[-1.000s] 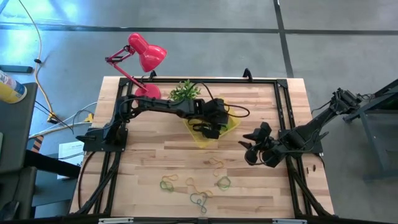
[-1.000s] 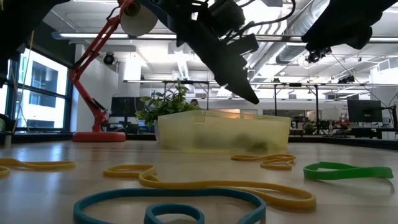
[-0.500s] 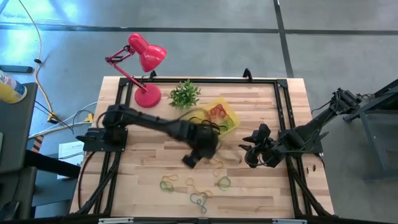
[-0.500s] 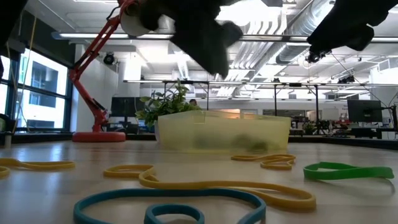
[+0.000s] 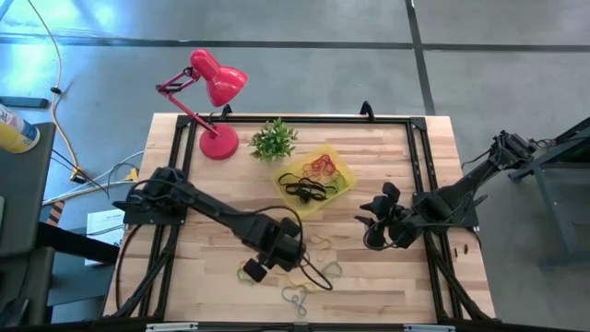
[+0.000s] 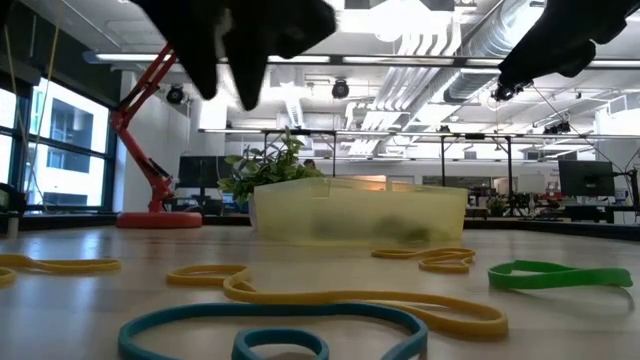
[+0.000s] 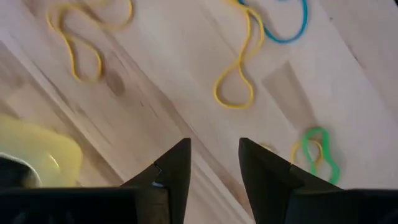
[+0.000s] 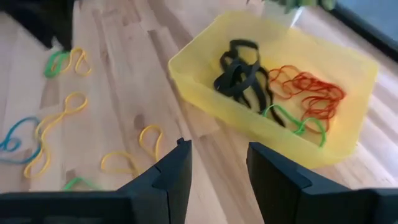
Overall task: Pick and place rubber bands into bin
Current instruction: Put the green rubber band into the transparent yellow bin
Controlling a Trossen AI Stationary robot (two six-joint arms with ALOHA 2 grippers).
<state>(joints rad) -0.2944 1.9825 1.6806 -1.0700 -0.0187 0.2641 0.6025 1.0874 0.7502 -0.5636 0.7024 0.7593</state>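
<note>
The yellow translucent bin [image 5: 318,198] stands at the table's middle, toward the far side, with black [image 8: 242,71], red [image 8: 311,90] and green rubber bands lying in it. Loose rubber bands lie flat on the wood near the front: yellow [image 7: 235,74], blue [image 7: 283,25], green [image 7: 317,149], and more of them [image 5: 293,295]. My left gripper [image 7: 213,144] hangs open above these loose bands [image 5: 253,270], pointing down, with nothing between its fingers. My right gripper [image 8: 217,146] waits open at the table's right [image 5: 373,224], tilted toward the bin.
A red desk lamp [image 5: 217,88] and a small green plant [image 5: 274,138] stand at the far edge, left of the bin. Black frame rails [image 5: 419,175] run along the table's sides. A black cable [image 5: 313,272] loops beside my left gripper.
My left gripper has swung from above the bin toward the table's near edge and now hangs over the loose bands, tipped from slanting to pointing down. The bin and the bands in it, covered by the arm before, now show in full.
</note>
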